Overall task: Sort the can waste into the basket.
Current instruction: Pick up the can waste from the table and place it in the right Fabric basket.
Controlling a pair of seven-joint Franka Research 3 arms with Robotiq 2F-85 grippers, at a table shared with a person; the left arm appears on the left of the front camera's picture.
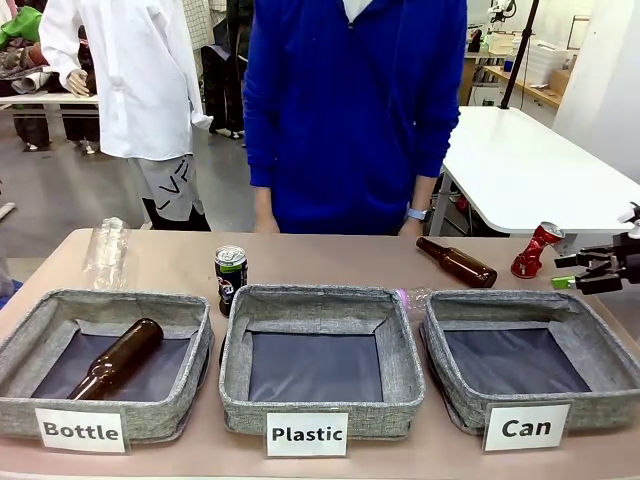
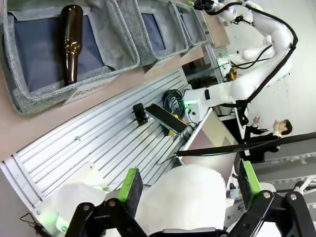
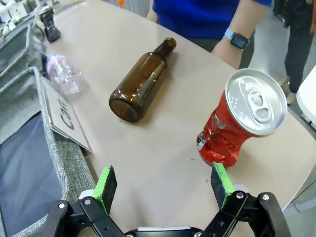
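While right jaws gape, red can (image 3: 232, 133) crushed

Bare table (image 3: 163, 148) lies between the spread jaws of the right gripper (image 3: 163, 173). The crushed red can (image 3: 237, 123) stands just ahead of one jaw. The brown bottle (image 3: 143, 81) lies farther ahead, with a clear lane between them.

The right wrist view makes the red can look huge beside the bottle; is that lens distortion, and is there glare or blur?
Right wrist view: likely wide-angle stretch; the crushed red can sits nearest the lens, its silver top catching glare; the brown bottle is sharp. Front view: even light, the can looks small. Left wrist view: rolled, so the Bottle basket slants.
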